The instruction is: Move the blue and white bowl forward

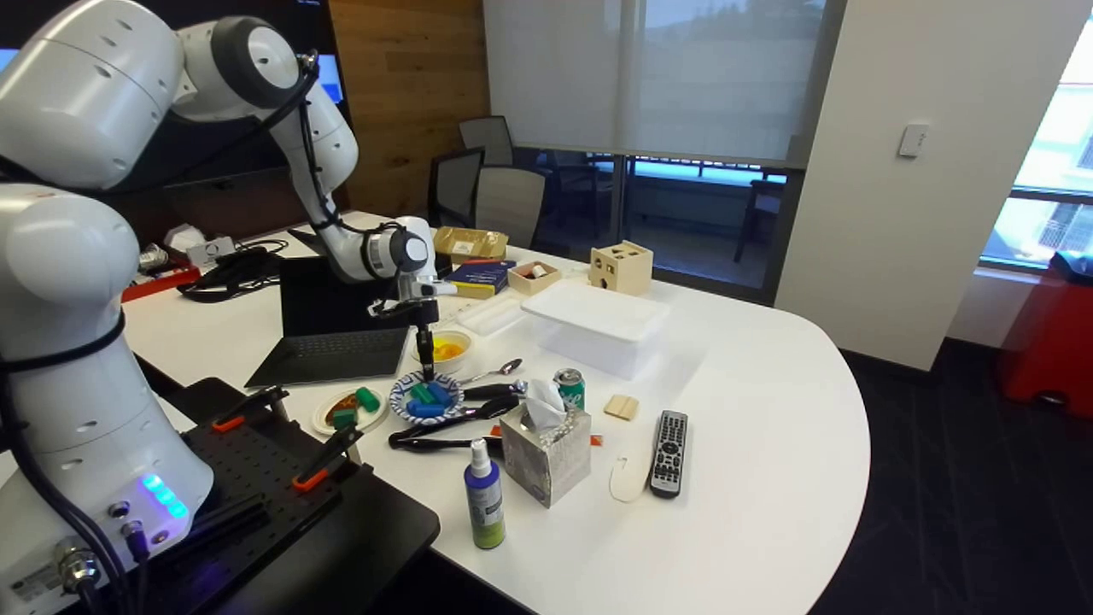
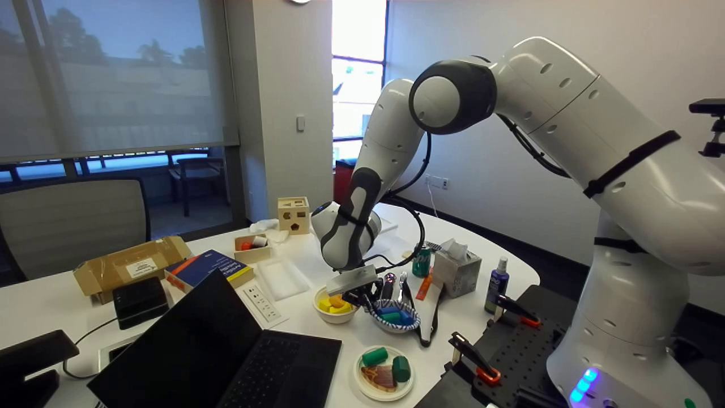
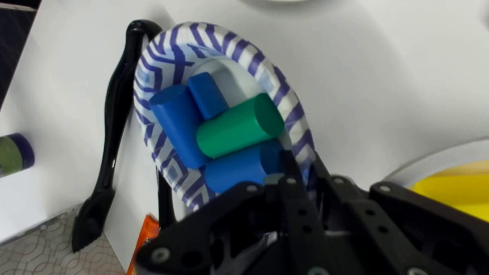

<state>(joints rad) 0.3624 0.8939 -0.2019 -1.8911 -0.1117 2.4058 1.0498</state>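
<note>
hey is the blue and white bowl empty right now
No, the wrist view shows blue blocks and a green block lying in the blue and white bowl.

In the wrist view, the hand (image 3: 305,164) covers the nearer edge of the blue and white bowl (image 3: 248,53). Right of the hand, the frame crops the off-white bowl (image 3: 450,157); far left of the hand, the spray bottle (image 3: 13,152), whose label (image 1: 490,506) is too small to read in an exterior view.
</note>
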